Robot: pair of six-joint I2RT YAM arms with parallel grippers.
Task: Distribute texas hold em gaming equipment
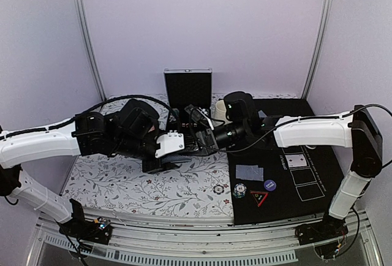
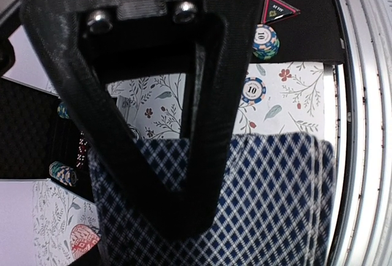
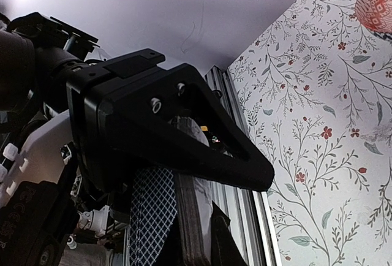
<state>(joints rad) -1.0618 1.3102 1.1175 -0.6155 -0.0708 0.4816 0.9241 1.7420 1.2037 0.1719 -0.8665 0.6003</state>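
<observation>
Two sets of fingers meet over the floral cloth [image 1: 122,180], just in front of the open black case [image 1: 188,88]. The left fingers [image 2: 211,174] sit right over a fanned bunch of blue-checked playing cards [image 2: 275,205]. Only one finger shows though, so I honestly can't tell if they're clamped or apart. Same deal with the right fingers [image 3: 122,125]: a checked card and the stack's edge sit just under the finger, grip unclear.

Rest of the kit is on the near side. One poker chip [image 1: 218,189] is on the cloth and a stack of poker chips [image 1: 239,190] is at the edge of the black mat [image 1: 331,174]. The triangle marker [image 1: 258,198] and dark blue disc [image 1: 269,185] are just beside it. Two single cards lie on the mat too, a back-up card [image 1: 249,172] and a face-up card [image 1: 297,160].
</observation>
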